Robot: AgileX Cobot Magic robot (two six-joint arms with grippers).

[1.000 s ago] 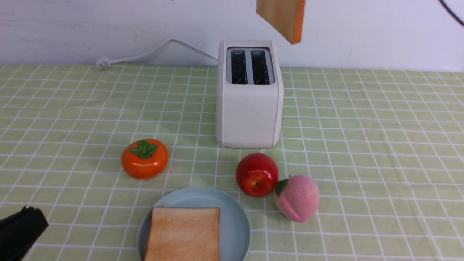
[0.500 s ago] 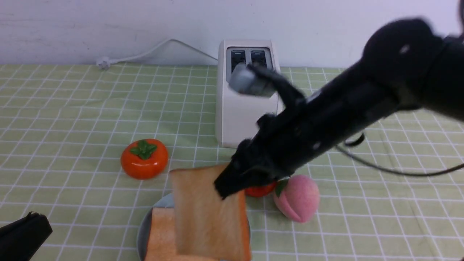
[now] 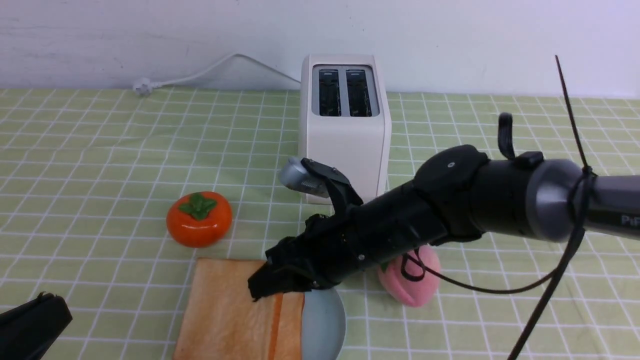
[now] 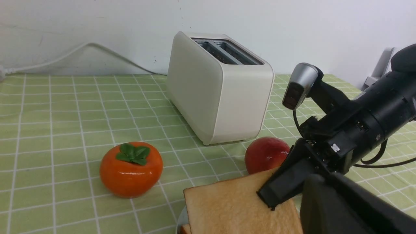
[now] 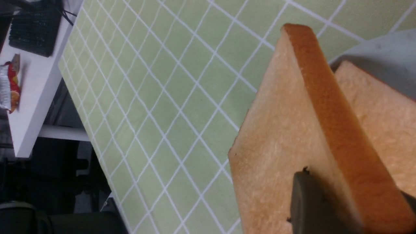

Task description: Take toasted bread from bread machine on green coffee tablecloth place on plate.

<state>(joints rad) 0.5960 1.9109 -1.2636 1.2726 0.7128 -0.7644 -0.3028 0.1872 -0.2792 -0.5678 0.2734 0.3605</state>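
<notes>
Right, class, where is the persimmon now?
In the front view the persimmon sits on the checked tablecloth, left of the toaster and nearer, just beyond the upper toast slice.

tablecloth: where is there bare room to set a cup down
Bare cloth left of the toaster, behind the persimmon, and at the far right past the peach. Crowded around the plate: toast, apple, peach, right gripper.

Right arm is stretched low and leftward, right gripper set around toast, grip unclear; left gripper is parked closed.
</notes>
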